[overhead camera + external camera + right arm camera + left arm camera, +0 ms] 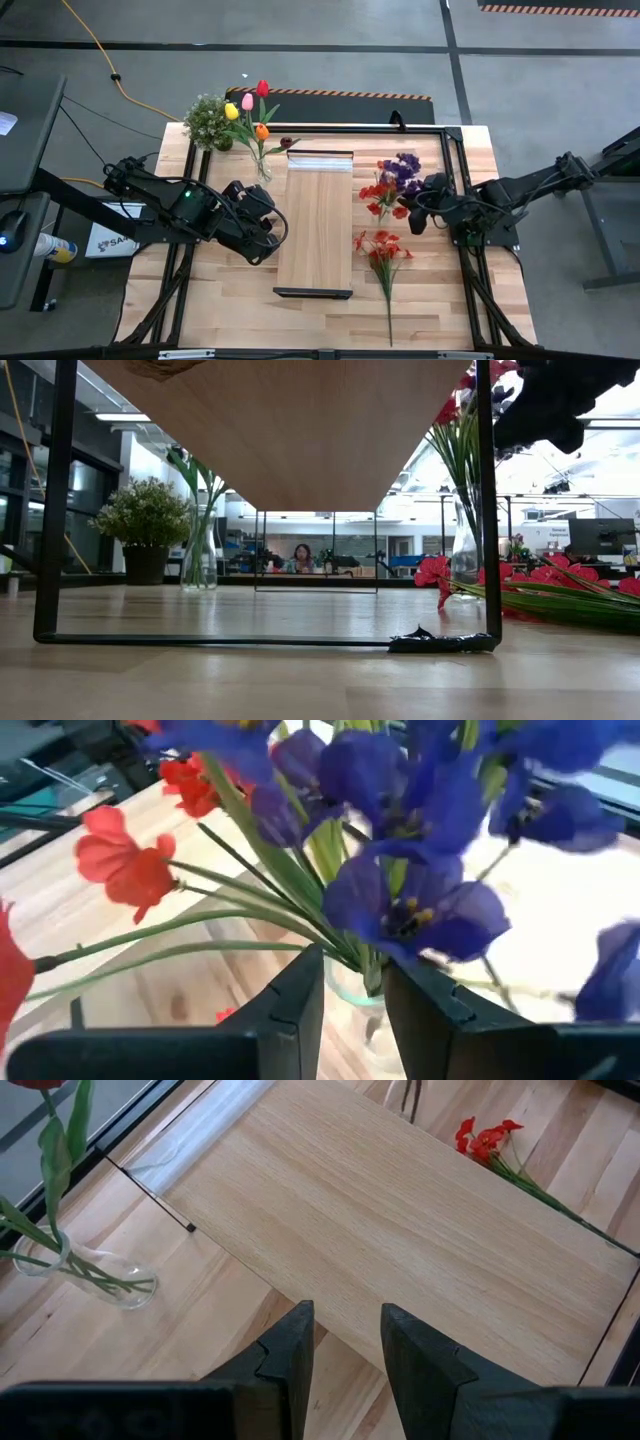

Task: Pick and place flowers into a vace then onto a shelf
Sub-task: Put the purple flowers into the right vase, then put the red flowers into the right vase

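A clear glass vase (465,555) stands on the table right of the shelf (318,220), holding purple flowers (405,168) and red sprays (380,192). My right gripper (355,975) is at the vase's mouth, coming from the table's right. It is open, with its fingertips by the green stems (330,925). Another red spray (382,250) lies flat on the table nearer the front. A second vase (262,165) at the far left holds tulips. My left gripper (347,1330) hovers open over the shelf's left edge, with nothing between its fingers. My right gripper has its fingers (290,1000) just right of the stems, above the vase's rim (352,992), slanting down from the table's right. I cannot tell whether a finger touches the stems or the glass. The vase stands upright on the table.
The shelf is a light wood board raised on a black frame (55,510) above the table. A bushy potted plant (208,122) stands at the far left corner. Bare wood lies left of the shelf and along the near edge (300,320). A person sits in the room behind (300,558).
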Controlling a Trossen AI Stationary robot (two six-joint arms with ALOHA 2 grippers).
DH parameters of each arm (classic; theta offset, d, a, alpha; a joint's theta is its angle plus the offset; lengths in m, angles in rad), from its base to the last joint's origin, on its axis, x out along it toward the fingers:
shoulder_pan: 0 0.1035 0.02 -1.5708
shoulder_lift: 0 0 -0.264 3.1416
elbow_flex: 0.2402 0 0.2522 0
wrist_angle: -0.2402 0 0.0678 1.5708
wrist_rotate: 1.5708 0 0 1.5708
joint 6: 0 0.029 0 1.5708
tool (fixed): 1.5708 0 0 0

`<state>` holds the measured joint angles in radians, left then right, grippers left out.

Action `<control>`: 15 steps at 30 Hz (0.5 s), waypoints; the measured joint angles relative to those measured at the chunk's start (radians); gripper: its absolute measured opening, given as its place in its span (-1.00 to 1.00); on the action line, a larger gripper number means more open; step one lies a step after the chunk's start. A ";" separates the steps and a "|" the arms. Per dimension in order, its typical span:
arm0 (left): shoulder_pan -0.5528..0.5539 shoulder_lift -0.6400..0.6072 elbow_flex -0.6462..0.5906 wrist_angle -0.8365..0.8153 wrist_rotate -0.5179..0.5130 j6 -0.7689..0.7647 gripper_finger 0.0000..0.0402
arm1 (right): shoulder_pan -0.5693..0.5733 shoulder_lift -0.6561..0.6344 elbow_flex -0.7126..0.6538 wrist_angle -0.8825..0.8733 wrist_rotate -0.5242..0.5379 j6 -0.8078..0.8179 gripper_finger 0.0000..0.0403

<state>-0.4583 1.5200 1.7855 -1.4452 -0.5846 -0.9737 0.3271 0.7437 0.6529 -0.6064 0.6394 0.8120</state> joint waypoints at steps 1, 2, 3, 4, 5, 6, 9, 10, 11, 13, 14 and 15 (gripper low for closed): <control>0.000 0.000 0.000 0.000 0.000 0.000 -0.24 | 0.000 -0.006 0.000 -0.001 -0.005 0.000 -0.53; 0.000 0.000 0.000 0.000 0.000 0.000 -0.24 | 0.000 -0.012 0.000 0.000 -0.011 0.000 -0.53; 0.000 0.000 0.000 0.000 0.000 0.000 -0.24 | 0.000 -0.020 0.000 -0.001 -0.016 0.000 -0.53; 0.000 0.000 0.000 0.000 0.000 0.000 -0.24 | 0.000 -0.029 0.000 -0.003 -0.021 0.000 -0.53; 0.000 0.000 0.000 0.000 0.000 0.000 -0.24 | 0.000 -0.039 0.000 -0.005 -0.028 0.000 -0.53; 0.000 0.000 0.000 0.000 0.000 0.000 -0.24 | 0.000 -0.048 0.000 -0.007 -0.036 -0.004 -0.53; 0.000 0.000 0.000 0.000 0.000 0.000 -0.24 | 0.000 -0.079 0.000 -0.019 -0.048 -0.007 -0.53; 0.000 0.000 0.000 0.000 0.000 0.000 -0.24 | 0.000 -0.090 0.000 -0.026 -0.049 -0.007 -0.53; 0.000 0.000 0.000 0.000 0.000 0.000 -0.24 | 0.000 -0.100 0.000 -0.030 -0.048 -0.007 -0.53; 0.000 0.000 0.000 0.000 0.000 0.000 -0.24 | 0.000 -0.120 0.000 -0.048 -0.052 -0.005 -0.53; 0.000 0.000 0.000 0.000 0.000 0.000 -0.24 | 0.000 -0.129 0.000 -0.055 -0.057 -0.004 -0.53; 0.000 0.000 0.000 0.000 0.000 0.000 -0.24 | 0.000 -0.139 0.000 -0.057 -0.065 -0.003 -0.53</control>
<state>-0.4583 1.5204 1.7856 -1.4456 -0.5850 -0.9737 0.3271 0.6052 0.6529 -0.6636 0.5741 0.8092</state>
